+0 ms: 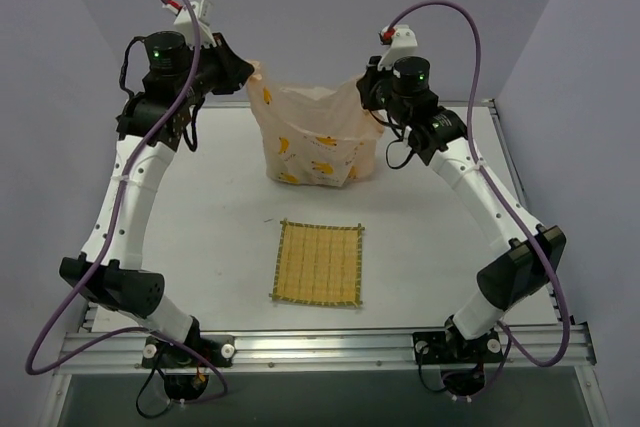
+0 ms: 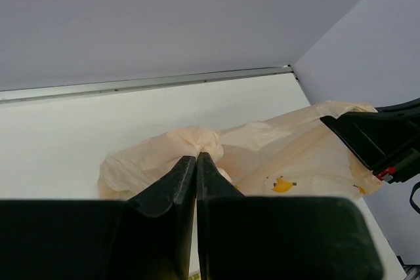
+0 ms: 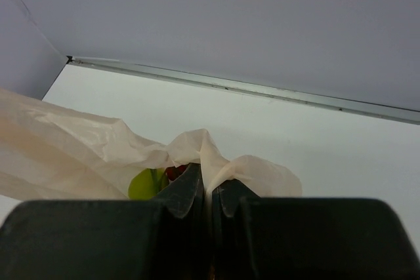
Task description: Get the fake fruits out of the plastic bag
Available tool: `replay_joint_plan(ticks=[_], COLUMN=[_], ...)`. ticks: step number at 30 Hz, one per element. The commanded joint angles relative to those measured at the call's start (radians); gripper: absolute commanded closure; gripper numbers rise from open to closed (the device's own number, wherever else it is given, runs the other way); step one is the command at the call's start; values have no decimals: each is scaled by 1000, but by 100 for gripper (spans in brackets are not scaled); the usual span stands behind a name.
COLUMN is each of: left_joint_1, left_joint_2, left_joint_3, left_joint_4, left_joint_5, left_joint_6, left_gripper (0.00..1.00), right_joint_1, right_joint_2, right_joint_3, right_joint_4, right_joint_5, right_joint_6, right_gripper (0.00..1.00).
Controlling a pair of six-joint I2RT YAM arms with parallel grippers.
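The peach plastic bag [image 1: 310,147] with small orange marks hangs stretched between both grippers at the back of the table. My left gripper [image 1: 250,75] is shut on the bag's left top corner [image 2: 197,142]. My right gripper [image 1: 368,82] is shut on the bag's right top corner [image 3: 200,145]. In the right wrist view a yellow-green fruit [image 3: 146,184] and a bit of red berry [image 3: 176,171] show inside the bag's mouth. The pear and the mango are inside the bag. The right gripper's fingers [image 2: 374,139] show in the left wrist view.
A yellow woven square mat [image 1: 318,263] lies flat on the white table in front of the bag. A metal rail [image 2: 144,83] runs along the table's far edge against the grey walls.
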Motion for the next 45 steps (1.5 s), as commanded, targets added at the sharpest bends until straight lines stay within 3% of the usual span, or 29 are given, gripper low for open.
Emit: replay_joint_plan(ticks=[1, 12, 16, 22, 27, 35, 37, 38, 40, 41, 45], left_joint_1=[15, 20, 20, 17, 5, -35, -69, -81, -104, -132, -228], left_joint_2=[4, -46, -98, -181, -204, -146, -171, -201, -246, -302, -443], left_joint_3=[59, 28, -131, -507, -763, -852, -843, -836, -831, -851, -927], left_joint_4=[32, 47, 115, 222, 314, 417, 420, 409, 374, 368, 287], left_joint_5=[-3, 6, -2, -74, -195, -272, -287, -287, -275, -272, -319], left_joint_6=[16, 0, -30, -110, -190, -195, -176, -160, -153, -153, -175], left_gripper=[98, 98, 98, 98, 98, 98, 89, 71, 53, 38, 29], right_joint_1=[-10, -16, -25, -45, -66, -73, -73, -73, -73, -74, -73], right_joint_2=[29, -26, -46, -61, -5, 126, 100, 73, 42, 13, -30], right_joint_3=[70, 5, -153, -472, -577, -612, -635, -638, -640, -641, -648], right_joint_4=[42, 42, 78, 243, 348, 407, 424, 422, 399, 387, 363], right_joint_5=[-25, -7, 1, 5, 6, 19, 19, 19, 19, 9, -31], right_joint_6=[-14, -6, 28, 95, 113, 115, 115, 114, 112, 115, 127], right_gripper=[100, 100, 100, 100, 100, 100, 100, 100, 100, 100, 100])
